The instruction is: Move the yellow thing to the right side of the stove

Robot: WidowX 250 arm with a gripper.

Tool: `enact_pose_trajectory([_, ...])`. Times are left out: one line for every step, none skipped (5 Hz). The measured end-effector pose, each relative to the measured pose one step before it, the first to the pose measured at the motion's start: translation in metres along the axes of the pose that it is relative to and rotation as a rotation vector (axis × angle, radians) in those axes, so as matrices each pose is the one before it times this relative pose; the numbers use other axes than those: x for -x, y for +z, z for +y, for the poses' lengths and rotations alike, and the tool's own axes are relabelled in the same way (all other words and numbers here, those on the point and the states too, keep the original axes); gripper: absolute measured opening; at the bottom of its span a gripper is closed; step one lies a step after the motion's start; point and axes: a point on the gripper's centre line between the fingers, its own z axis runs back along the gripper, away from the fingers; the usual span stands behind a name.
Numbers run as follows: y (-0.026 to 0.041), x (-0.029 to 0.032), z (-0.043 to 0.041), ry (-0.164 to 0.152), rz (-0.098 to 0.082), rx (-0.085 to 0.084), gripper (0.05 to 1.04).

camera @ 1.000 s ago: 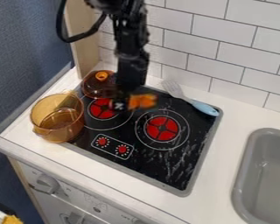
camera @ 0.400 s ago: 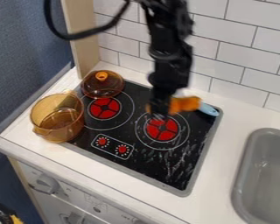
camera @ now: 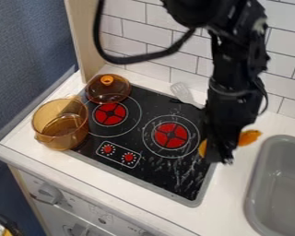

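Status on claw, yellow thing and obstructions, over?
Claw at right edge of stove. Yellow thing gripped, poking out both sides. Pot and lid at stove's left, clear of it.

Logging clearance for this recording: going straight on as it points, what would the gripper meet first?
Pointing down, the gripper, holding the yellow thing, would probably meet the stove's right rim or the white counter beside it; its height is unclear, so I cannot tell which.

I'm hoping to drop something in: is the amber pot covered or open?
Open. Nothing sits over the rim of the pot; the amber lid lies on the stove.
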Motion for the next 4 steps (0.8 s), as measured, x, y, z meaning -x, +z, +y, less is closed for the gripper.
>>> enact_pose_trajectory([-0.00914, -0.00678, -0.02226, 0.2184, -0.0102, 0.0445, 0.421])
enact_pose_trajectory([-0.01240, 0.00344, -0.00321, 0.2072, -0.0089, 0.0028, 0.421])
enact_pose_trajectory([-0.01215, -0.00143, 0.00008, 0.1288, -0.0002, 0.0011, 0.421])
enact_pose_trajectory([-0.01579, 0.00104, -0.00243, 0.0255, 0.0347, -0.0135, 0.421])
